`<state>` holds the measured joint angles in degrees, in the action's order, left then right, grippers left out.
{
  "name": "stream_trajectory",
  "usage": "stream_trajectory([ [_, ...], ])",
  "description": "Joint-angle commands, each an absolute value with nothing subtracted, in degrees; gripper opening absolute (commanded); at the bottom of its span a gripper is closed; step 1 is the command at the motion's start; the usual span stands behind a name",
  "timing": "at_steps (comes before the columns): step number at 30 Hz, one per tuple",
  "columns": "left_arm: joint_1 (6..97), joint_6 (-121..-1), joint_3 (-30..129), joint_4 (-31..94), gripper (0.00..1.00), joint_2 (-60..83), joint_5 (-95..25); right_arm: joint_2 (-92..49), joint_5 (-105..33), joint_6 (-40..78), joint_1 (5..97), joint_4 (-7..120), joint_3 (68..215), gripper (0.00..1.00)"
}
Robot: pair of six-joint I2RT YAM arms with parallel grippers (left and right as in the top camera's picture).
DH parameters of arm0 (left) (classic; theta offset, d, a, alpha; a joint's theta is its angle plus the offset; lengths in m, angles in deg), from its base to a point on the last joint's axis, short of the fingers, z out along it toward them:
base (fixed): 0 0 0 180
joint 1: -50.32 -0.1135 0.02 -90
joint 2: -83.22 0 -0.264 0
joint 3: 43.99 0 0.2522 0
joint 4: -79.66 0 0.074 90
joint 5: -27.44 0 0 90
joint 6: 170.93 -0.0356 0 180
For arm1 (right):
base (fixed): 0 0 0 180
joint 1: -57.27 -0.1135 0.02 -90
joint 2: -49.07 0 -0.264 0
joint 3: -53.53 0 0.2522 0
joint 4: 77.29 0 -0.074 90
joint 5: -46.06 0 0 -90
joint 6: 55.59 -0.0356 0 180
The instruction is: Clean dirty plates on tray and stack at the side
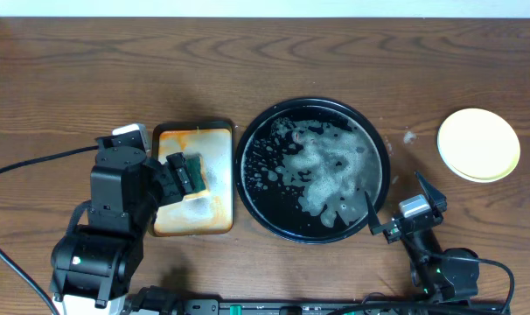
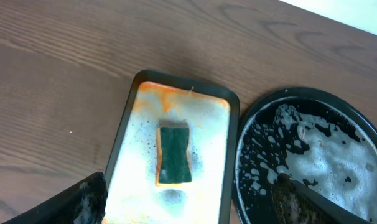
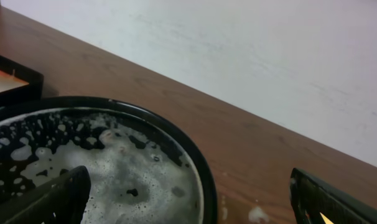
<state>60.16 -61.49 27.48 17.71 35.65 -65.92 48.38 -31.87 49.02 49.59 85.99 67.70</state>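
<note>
At the right end of the table, well apart from the tray, the plates [image 1: 478, 144] lie flat and face up in one pile. Being round, they have no long axis. Only the pale yellow top plate shows whole, so the number beneath it cannot be told. One round black tray [image 1: 252, 192] sits mid-table, holding white foam and no plate. Just left of it is one orange-stained rectangular tray [image 1: 217, 206] with one green sponge [image 2: 174, 154] lying lengthwise along it. The left gripper [image 2: 190, 183] hovers over that sponge, fingers spread wide. The right gripper [image 1: 398, 199], also spread and empty, sits at the round tray's near right rim. The table is brown wood-grain, with a pale wall behind.
</note>
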Motion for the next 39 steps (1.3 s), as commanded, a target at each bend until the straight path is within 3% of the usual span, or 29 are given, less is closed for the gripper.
stream_trajectory([
  [1, 59.99, -61.84, 28.07, 17.69, 0.86, 35.74, -66.2, 48.69, -32.11, 49.68, 49.33, 85.73, 67.61, 0.99],
  [30, 59.84, -61.88, 28.07, 17.06, 0.86, 36.2, -66.2, 48.69, -32.11, 49.68, 49.33, 85.73, 67.61, 0.99],
  [39, 51.14, -60.62, 18.13, 26.98, 0.86, 48.16, -67.49, 48.69, -32.11, 49.68, 49.33, 85.73, 67.61, 0.99],
])
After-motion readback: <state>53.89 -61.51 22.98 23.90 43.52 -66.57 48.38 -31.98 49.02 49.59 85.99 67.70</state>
